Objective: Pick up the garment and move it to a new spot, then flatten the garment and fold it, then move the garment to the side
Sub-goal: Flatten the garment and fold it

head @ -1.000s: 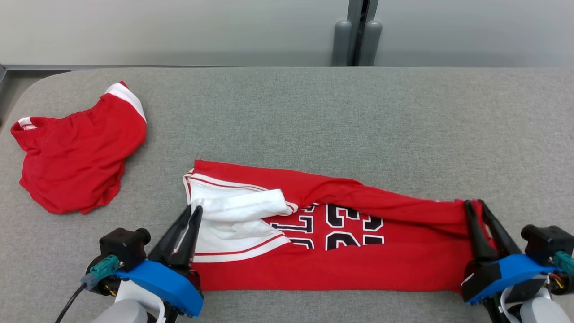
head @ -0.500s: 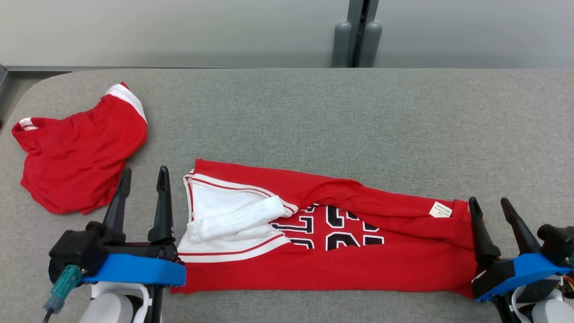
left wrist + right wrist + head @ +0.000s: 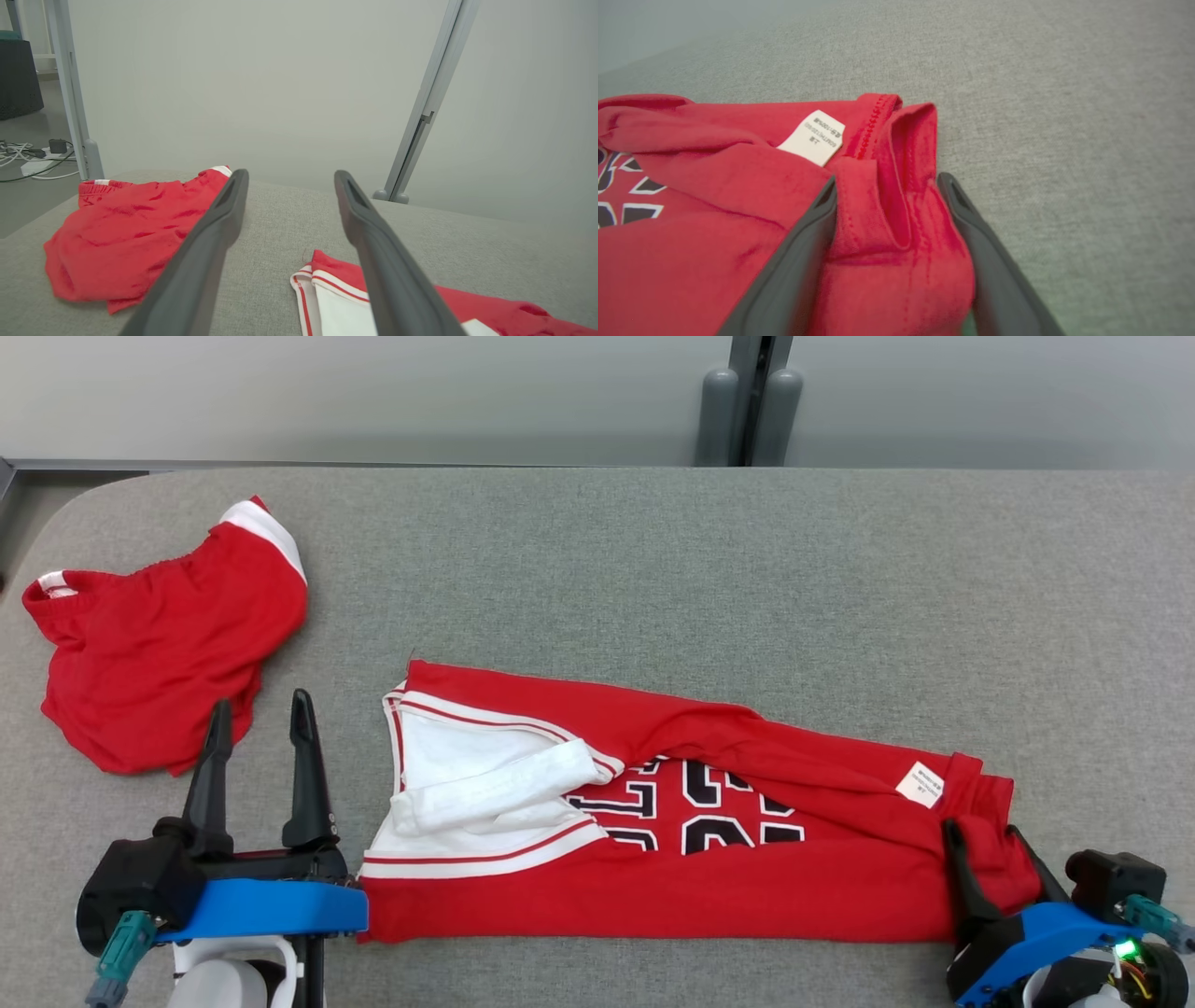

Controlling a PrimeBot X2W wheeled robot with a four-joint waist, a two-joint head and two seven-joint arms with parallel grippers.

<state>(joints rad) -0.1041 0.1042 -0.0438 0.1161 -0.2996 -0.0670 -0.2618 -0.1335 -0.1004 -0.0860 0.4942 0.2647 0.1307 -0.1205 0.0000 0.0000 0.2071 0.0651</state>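
Note:
The garment (image 3: 709, 877) is a red jersey with black numbers and a white lining, lying as a long band near the table's front edge. My left gripper (image 3: 261, 702) stands open just left of the jersey's white collar end, touching nothing. The left wrist view shows the left gripper (image 3: 292, 176) wide apart over bare table, with the garment (image 3: 327, 263) at lower right. My right gripper (image 3: 983, 831) is open at the jersey's right end. In the right wrist view the garment (image 3: 714, 233) has a bunched corner lying loose between the spread fingers of the right gripper (image 3: 888, 183), beside a white label (image 3: 811, 137).
Crumpled red shorts (image 3: 159, 644) with white trim lie at the table's far left, close beyond my left fingertips, and the shorts (image 3: 131, 228) also show in the left wrist view. The grey padded table (image 3: 747, 579) stretches bare behind the jersey. A grey post (image 3: 747, 406) stands past the far edge.
Both grippers went from shut on the jersey's ends to open and let go. The left one moved off to the left; the right one came down over the jersey's right end.

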